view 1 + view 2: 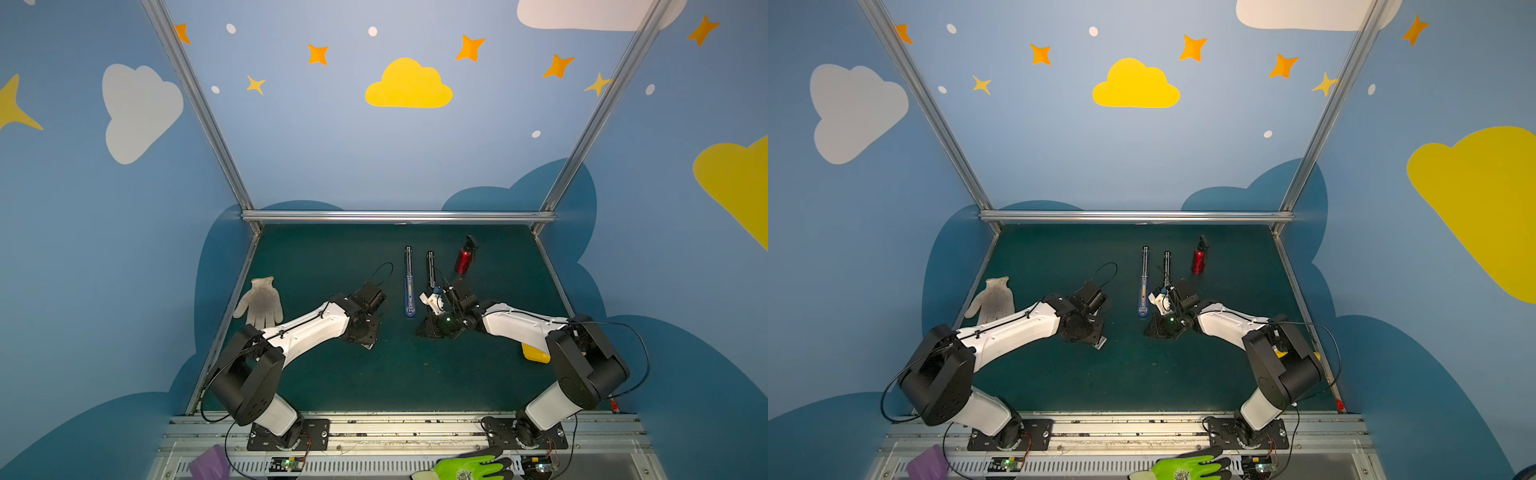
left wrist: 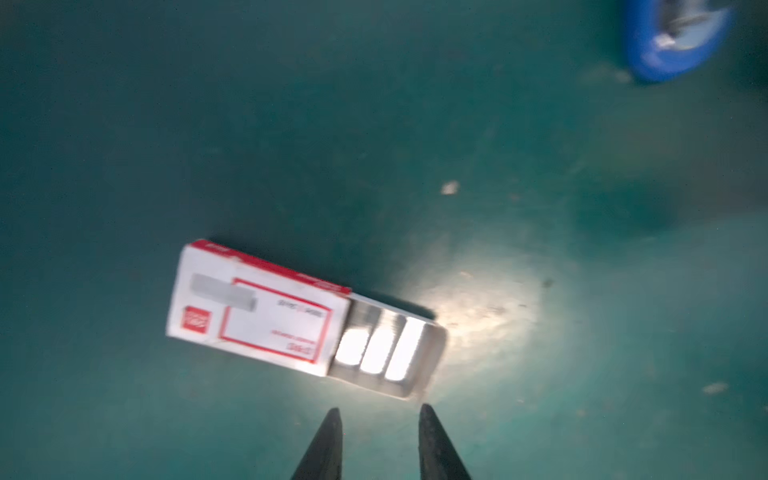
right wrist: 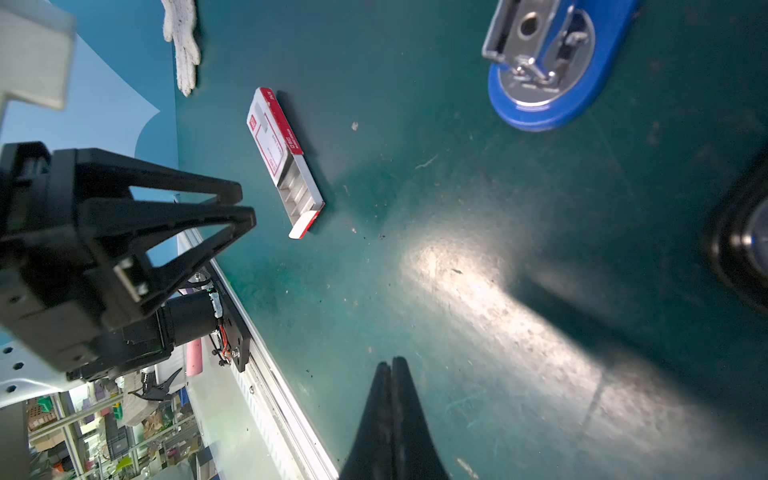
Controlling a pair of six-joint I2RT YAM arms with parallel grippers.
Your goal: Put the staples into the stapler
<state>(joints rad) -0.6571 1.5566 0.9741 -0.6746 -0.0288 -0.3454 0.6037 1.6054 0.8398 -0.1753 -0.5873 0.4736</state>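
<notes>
The staples are a white box with red edges lying flat on the green mat, its tray slid partly out with shiny strips inside. It also shows in the right wrist view, the staples. My left gripper hovers just off the tray's open end, open, with nothing between its fingers. In both top views it hides most of the box. The stapler lies lengthwise mid-table, blue with a metal rail, with a black bar parallel beside it. My right gripper is shut and empty, near the stapler's blue end.
A red bottle stands behind the right arm. A white knit glove lies at the left edge. A yellow object sits under the right arm. A green glove and a purple item lie on the front rail.
</notes>
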